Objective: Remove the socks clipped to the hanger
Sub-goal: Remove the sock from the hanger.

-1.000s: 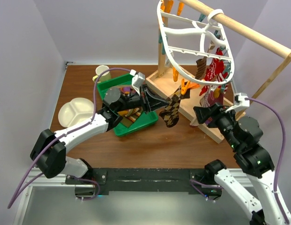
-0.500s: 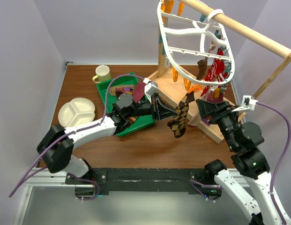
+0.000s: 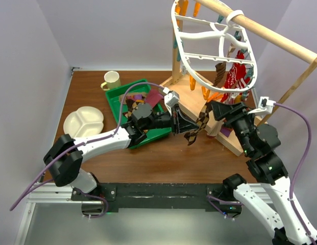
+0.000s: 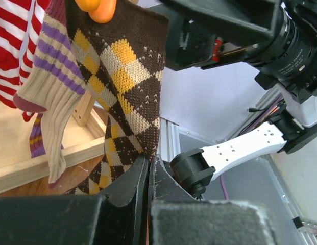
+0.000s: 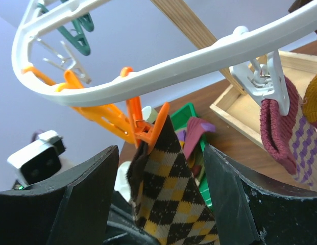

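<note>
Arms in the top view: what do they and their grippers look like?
Both the left arm and right arm have white link shells with black joint housings. A purple cable loops along each to a small white box at the wrist. The left gripper and right gripper are matte black with flat, wedge-shaped fingers.

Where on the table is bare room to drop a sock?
Bare table along the near edge, in front of the green tray, and behind it, between mug and wooden stand. Crowded under the hanger, around left claw and right claw.
</note>
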Controlling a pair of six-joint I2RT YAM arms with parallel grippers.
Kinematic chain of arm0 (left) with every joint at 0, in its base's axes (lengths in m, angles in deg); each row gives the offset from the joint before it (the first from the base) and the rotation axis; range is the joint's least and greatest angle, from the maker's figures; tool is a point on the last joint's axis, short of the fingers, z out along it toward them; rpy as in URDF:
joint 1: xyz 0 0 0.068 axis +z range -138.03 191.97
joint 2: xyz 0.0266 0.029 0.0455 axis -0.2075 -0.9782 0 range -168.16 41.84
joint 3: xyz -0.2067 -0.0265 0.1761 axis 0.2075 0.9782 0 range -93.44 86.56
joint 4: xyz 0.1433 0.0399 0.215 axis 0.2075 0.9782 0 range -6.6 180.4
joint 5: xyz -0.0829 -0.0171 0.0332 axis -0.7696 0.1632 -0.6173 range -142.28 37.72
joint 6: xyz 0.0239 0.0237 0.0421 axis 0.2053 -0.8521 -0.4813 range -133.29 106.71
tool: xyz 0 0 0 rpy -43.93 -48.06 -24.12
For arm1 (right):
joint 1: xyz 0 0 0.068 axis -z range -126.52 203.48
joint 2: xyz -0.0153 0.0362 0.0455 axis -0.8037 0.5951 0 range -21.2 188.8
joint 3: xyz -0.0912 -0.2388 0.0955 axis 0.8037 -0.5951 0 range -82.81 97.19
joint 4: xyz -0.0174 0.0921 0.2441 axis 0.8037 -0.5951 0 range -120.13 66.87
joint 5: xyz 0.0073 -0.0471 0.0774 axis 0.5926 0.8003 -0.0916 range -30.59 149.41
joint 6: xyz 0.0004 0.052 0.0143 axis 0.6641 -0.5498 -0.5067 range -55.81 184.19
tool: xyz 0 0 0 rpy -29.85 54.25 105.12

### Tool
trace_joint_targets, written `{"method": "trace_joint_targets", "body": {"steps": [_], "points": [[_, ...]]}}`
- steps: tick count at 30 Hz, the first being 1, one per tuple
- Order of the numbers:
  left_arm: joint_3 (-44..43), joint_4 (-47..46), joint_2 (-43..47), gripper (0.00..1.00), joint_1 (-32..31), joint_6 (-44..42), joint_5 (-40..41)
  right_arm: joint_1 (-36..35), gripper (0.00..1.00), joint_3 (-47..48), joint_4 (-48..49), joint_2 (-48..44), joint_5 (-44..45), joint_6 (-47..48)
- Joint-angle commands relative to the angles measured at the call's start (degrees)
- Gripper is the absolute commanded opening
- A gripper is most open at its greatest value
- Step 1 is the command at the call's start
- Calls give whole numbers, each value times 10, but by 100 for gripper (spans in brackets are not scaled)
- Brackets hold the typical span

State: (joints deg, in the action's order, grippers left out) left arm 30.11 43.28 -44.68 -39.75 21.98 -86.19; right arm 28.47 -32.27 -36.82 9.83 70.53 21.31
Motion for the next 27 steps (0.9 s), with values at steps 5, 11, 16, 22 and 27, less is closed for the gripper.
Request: {"method": "trace_joint_targets", "body": {"steps": [5,11,16,22,27], "points": [[-37,34,-9,0,-22,-38,15,1,70,33,28,19,38,3],[-53,55,-18,0,-33,-51,24,1,70,46,20,24,61,11],[-59,53,-22,0,-36,-50,24,2,69,65,7,44,73,18],[-63,55,-30,0,-38,-50,24,1,67,80,0,64,77,25],[-65,57,-31,0,-39,-50,26,1,65,92,-7,74,80,30]]}}
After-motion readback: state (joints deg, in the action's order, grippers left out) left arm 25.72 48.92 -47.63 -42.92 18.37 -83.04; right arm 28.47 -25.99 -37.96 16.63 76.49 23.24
